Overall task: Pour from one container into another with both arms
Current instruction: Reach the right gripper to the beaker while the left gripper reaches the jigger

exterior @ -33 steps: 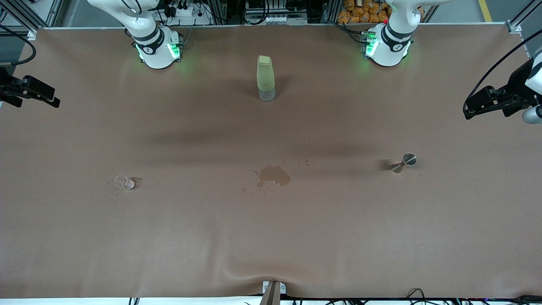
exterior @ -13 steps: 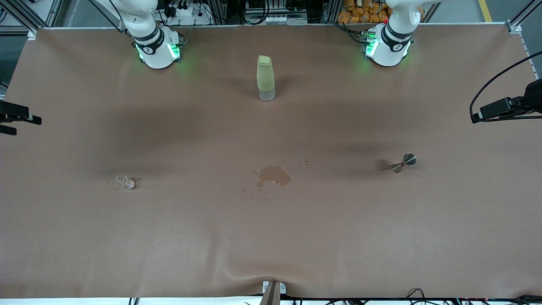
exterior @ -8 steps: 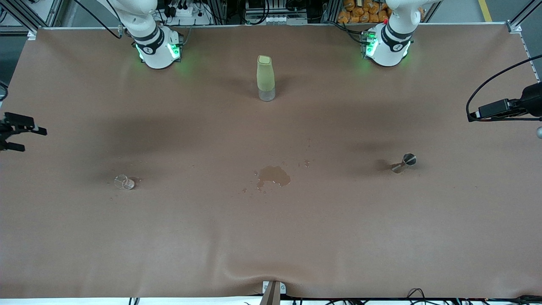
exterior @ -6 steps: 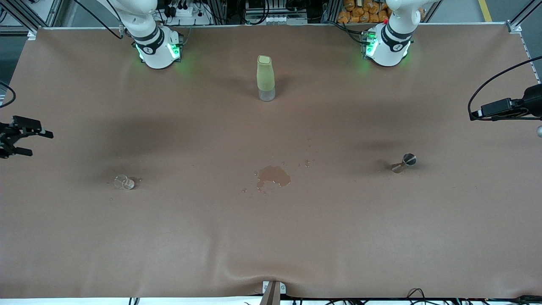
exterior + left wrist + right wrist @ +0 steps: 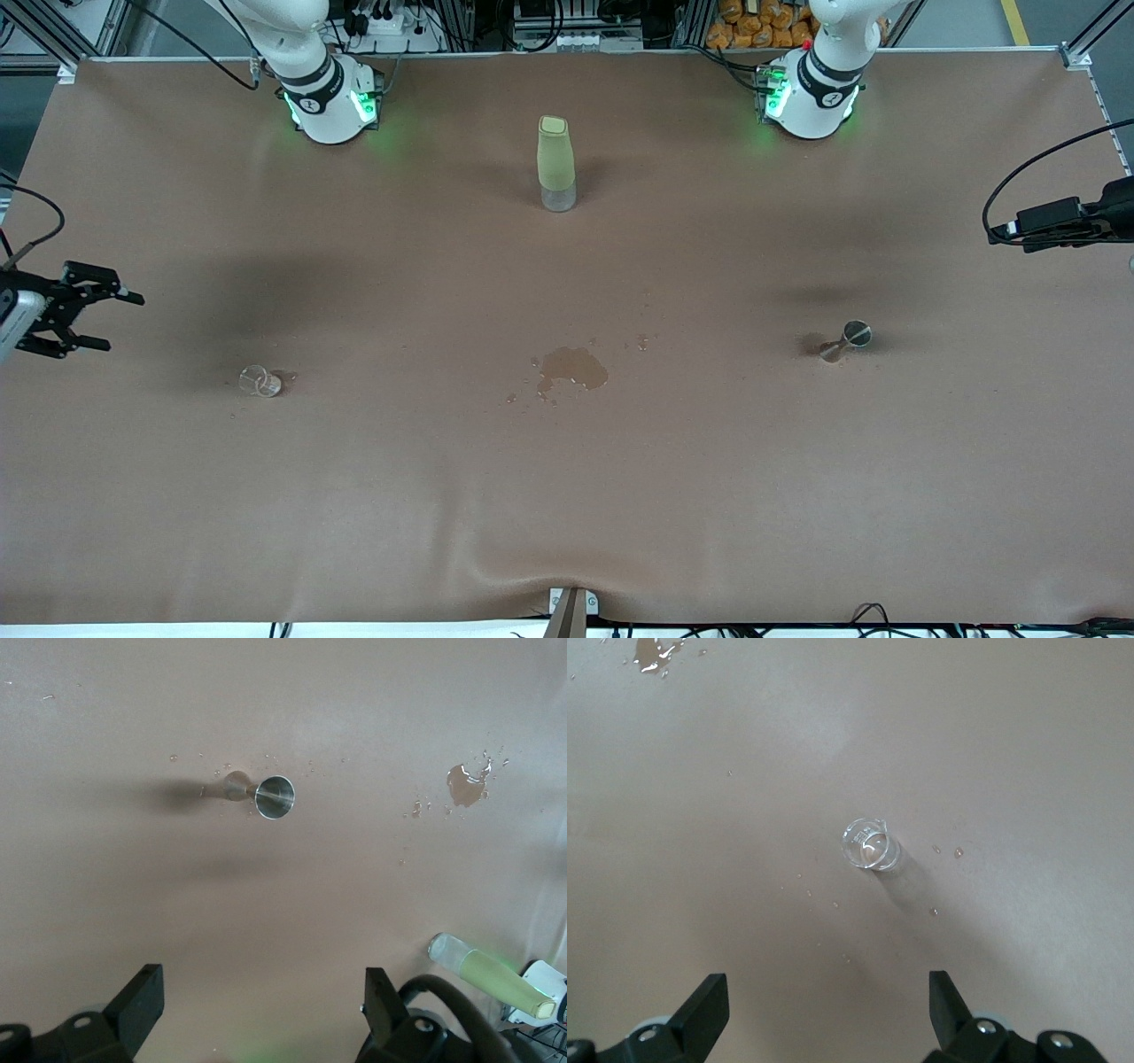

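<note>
Front view shows the pour not yet begun. Neither vessel is lifted. The cup (image 5: 260,381) stands on the table (image 5: 567,532) toward the right arm's end, at about nine o'clock from the puddle (image 5: 573,368) in mid-table. The jigger (image 5: 846,340) sits toward the left arm's end, at about three o'clock from that puddle. The two are well apart. The bottle (image 5: 555,164) stands at twelve o'clock from the puddle, between the two bases, and nothing is near it.

The right gripper (image 5: 104,321) hangs over the table's edge at ten o'clock from the cup, fingers spread and empty. The left gripper (image 5: 261,1005) hangs over the left arm's end of the table at about two o'clock from the jigger, also spread wide and holding nothing. In each wrist view the vessel lies ahead of the open fingers, not between them.

By my reading, all of it is left: reach, grasp both vessels, bring them together, tip the cup into the jigger.

The front view cuts off the arm behind the left gripper at the frame's edge. I cannot tell whether the cup holds any liquid. Small droplets dot the table around it. The jigger seems upright, though I cannot be sure. The puddle suggests a spill, source unknown.
</note>
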Controlling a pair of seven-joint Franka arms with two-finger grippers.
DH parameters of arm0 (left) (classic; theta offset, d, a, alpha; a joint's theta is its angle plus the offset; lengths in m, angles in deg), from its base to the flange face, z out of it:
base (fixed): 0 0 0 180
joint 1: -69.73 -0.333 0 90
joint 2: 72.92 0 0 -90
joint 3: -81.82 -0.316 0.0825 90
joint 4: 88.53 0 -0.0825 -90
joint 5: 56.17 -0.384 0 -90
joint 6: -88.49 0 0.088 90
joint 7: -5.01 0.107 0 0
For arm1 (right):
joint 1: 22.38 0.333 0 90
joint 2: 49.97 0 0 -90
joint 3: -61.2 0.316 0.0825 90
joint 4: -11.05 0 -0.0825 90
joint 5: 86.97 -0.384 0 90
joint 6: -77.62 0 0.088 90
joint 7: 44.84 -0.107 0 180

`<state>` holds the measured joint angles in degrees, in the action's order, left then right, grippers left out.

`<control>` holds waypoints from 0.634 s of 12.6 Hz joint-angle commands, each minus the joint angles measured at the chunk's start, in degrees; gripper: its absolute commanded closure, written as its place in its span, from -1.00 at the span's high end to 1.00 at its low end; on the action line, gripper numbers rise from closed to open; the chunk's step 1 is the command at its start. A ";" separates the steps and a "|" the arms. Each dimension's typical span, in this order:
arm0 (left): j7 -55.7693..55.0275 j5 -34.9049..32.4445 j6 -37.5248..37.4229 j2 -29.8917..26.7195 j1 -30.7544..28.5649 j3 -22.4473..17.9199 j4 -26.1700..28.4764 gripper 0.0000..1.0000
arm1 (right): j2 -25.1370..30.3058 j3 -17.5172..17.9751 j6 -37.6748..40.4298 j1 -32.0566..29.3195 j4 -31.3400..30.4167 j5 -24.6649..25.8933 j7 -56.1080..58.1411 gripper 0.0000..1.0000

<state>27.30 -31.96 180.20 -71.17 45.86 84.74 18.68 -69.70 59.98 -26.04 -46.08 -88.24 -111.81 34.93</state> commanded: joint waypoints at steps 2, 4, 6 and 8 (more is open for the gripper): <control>6.16 4.17 2.68 -0.36 -2.57 0.33 4.23 1.00 | -2.23 1.05 -2.77 -1.79 -4.06 -8.00 13.79 1.00; 10.21 5.94 2.68 1.57 -3.90 0.33 4.59 1.00 | -3.12 1.05 -3.75 -1.79 -6.78 -11.44 20.40 1.00; 12.85 6.46 2.68 3.16 -4.95 0.33 4.59 1.00 | -4.96 1.05 -3.75 -2.14 -7.67 -13.90 25.67 1.00; 15.66 7.95 2.59 5.09 -6.36 0.33 4.59 1.00 | -7.07 1.05 -3.66 -2.76 -7.67 -15.40 29.55 1.00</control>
<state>40.20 -26.19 182.18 -67.42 40.85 84.67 23.09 -75.35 59.99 -29.67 -46.85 -95.61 -124.68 60.07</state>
